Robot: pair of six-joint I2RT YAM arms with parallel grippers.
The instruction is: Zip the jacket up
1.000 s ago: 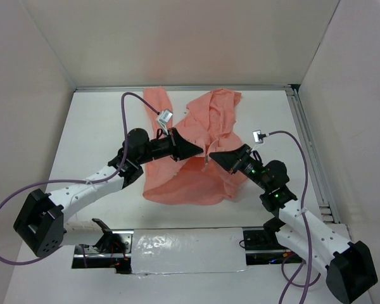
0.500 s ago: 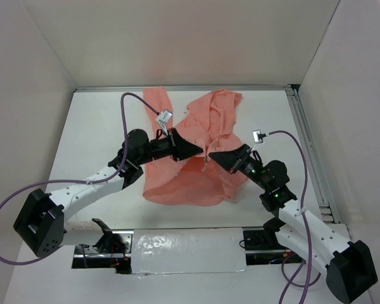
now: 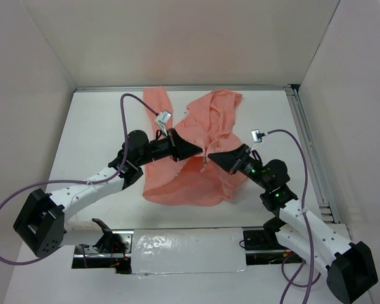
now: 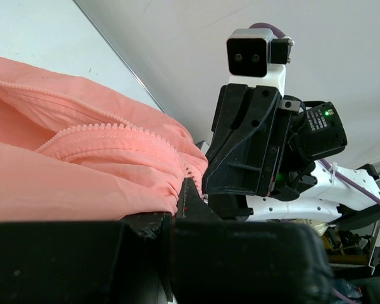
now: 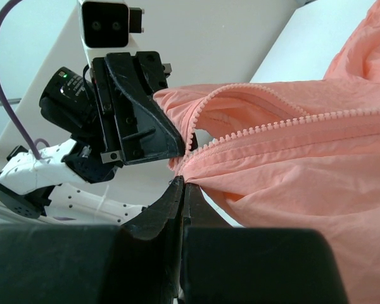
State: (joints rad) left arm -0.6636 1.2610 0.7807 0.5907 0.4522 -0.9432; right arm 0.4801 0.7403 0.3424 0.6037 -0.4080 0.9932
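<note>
The salmon-pink jacket (image 3: 199,149) lies wrinkled on the white table, front opening up. My left gripper (image 3: 202,151) is shut on the jacket's left front edge beside the zipper teeth (image 4: 114,130). My right gripper (image 3: 210,156) faces it, a finger's width away, shut on the other front edge by its zipper teeth (image 5: 272,126). Both hold the fabric lifted high at the middle of the opening. In the left wrist view the pinched cloth (image 4: 82,190) bunches at my fingertips (image 4: 189,196). In the right wrist view the cloth (image 5: 291,190) fans out from my fingertips (image 5: 183,190).
White walls enclose the table on three sides. A metal rail (image 3: 310,145) runs along the right edge. A jacket sleeve (image 3: 158,101) stretches toward the back wall. Both arms' cables (image 3: 130,107) arch above the jacket.
Both grippers have stayed nearly still with the pinched fabric; the holds are unchanged.
</note>
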